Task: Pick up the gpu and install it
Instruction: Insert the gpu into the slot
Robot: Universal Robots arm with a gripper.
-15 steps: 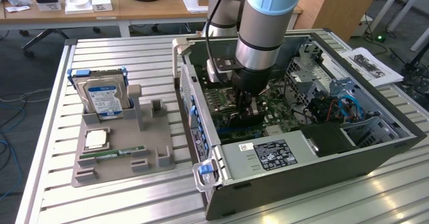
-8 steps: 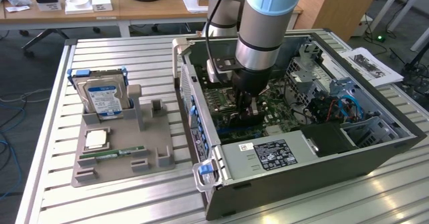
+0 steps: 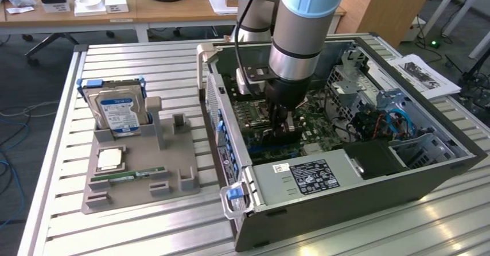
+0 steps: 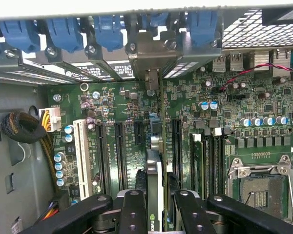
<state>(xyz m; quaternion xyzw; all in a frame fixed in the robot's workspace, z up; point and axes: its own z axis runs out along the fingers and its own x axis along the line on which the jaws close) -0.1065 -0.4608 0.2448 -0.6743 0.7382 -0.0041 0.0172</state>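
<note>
My gripper [image 3: 282, 128] reaches down into the open computer case [image 3: 229, 152], over the green motherboard [image 3: 318, 127]. In the wrist view its two black fingers [image 4: 132, 209] are shut on the gpu [image 4: 155, 168]. The card is seen edge-on, thin and upright, with a logo near the grip. It stands in line with a long black expansion slot [image 4: 176, 146] on the motherboard [image 4: 117, 102]. Its silvery end bracket [image 4: 151, 56] sits at the case's rear slot openings, among the blue latches [image 4: 107, 27].
On the exterior view's left, a grey holder [image 3: 142, 175] carries a hard drive [image 3: 119, 112], a RAM stick [image 3: 126, 177] and a chip [image 3: 111, 158]. The power supply [image 3: 306, 175] and case walls close in around the gripper. An empty CPU socket [image 4: 256, 187] and cables [image 4: 19, 126] flank the slots.
</note>
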